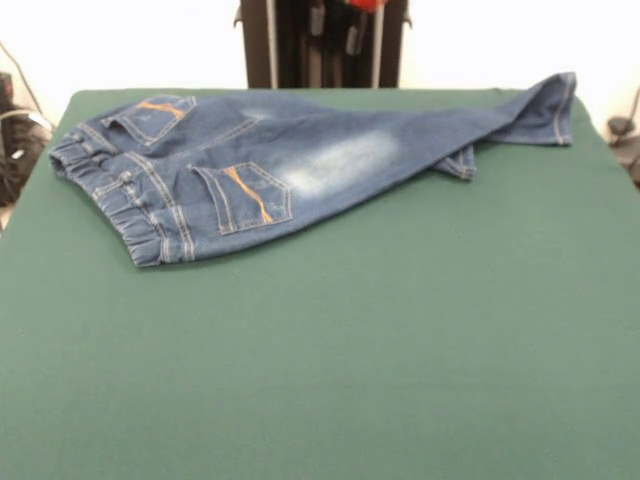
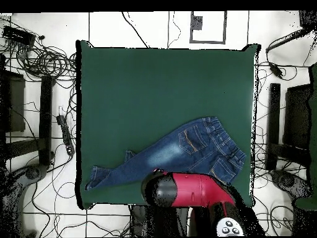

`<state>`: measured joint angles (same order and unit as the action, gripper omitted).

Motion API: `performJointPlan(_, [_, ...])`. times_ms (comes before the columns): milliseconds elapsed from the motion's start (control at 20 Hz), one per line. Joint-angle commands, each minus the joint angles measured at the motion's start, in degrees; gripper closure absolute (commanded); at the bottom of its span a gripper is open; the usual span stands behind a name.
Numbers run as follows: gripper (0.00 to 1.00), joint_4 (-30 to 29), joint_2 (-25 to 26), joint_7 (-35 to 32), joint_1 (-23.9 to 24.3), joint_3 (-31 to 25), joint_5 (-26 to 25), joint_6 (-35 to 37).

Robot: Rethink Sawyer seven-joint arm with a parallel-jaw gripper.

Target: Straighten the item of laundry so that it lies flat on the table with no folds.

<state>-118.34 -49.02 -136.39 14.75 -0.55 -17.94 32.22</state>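
Observation:
The blue denim jeans (image 1: 290,170) lie back side up on the far part of the green table (image 1: 320,360). The gathered waistband (image 1: 110,195) is at the left and both orange-stitched pockets show. The legs run to the right and overlap. One hem (image 1: 550,110) reaches the far right corner and the other (image 1: 458,165) peeks out from under it. From overhead the jeans (image 2: 179,152) lie near the robot's edge, with the waistband at the right. The gripper (image 1: 335,28) hangs at the top edge, above the edge of the jeans. The red arm (image 2: 189,189) sits over the table's far edge.
The black pedestal (image 1: 320,45) stands behind the table's far edge. Cables and black stands (image 2: 43,118) lie on the floor on both sides of the table. Green cloth stretches bare from the jeans to the table edge away from the robot (image 2: 167,80).

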Motion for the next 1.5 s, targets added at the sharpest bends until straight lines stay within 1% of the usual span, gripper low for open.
performJointPlan(50, [0.0, 4.1, 6.6, 2.4, 1.2, -5.0, -3.1, -5.5])
performJointPlan(200, [0.0, 7.1, 10.8, 2.9, 3.2, -5.1, -4.0, -6.3])
performJointPlan(350, [0.0, 9.5, 14.9, 3.4, 5.8, -5.5, -2.9, -3.6])
performJointPlan(450, [0.0, 10.7, 16.8, 2.9, 6.7, -5.7, -2.3, -3.3])
performJointPlan(600, [0.0, 11.8, 18.4, 2.3, 7.5, -5.7, -1.3, -1.4])
performJointPlan(900, [0.0, 13.5, 21.2, 3.6, 10.2, -7.1, -2.7, -4.2])
performJointPlan(1100, [0.0, 14.1, 22.2, 6.1, 13.6, -9.2, -2.9, -4.3])
performJointPlan(1150, [0.0, 14.7, 23.2, 7.4, 15.3, -10.2, -3.0, -4.5])
performJointPlan(1350, [0.0, 15.0, 23.6, 9.1, 18.9, -12.3, -3.1, -3.3])
performJointPlan(1500, [0.0, 16.7, 23.7, 10.0, 20.0, -12.6, -4.4, -2.0])
